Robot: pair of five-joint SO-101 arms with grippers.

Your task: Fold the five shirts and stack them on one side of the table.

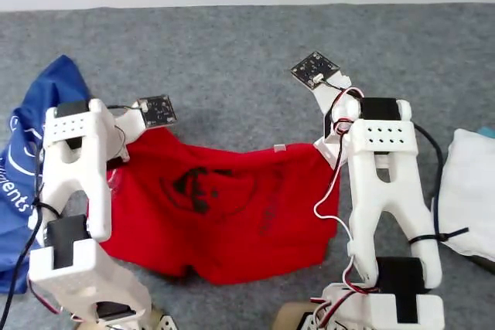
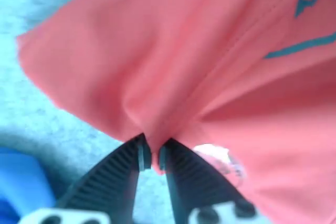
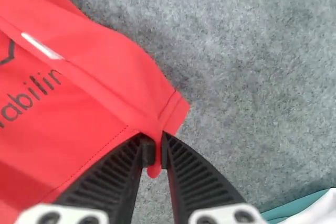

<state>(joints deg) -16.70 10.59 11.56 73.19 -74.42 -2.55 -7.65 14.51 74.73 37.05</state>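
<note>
Matt soft cloth: red shirt [image 1: 232,222], puckered at left pincer [image 2: 154,157]. Its fingers [image 2: 118,174]: ribbed black plastic. Rough grey felt-like tabletop [image 1: 232,52].

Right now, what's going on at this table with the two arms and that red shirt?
The red shirt lies spread on the grey table, gripped at two sides. The left tool is shut on a pinch of its fabric on the side near a crumpled blue shirt. The right tool is shut on a hemmed corner at the opposite side, near a white cloth.
</note>
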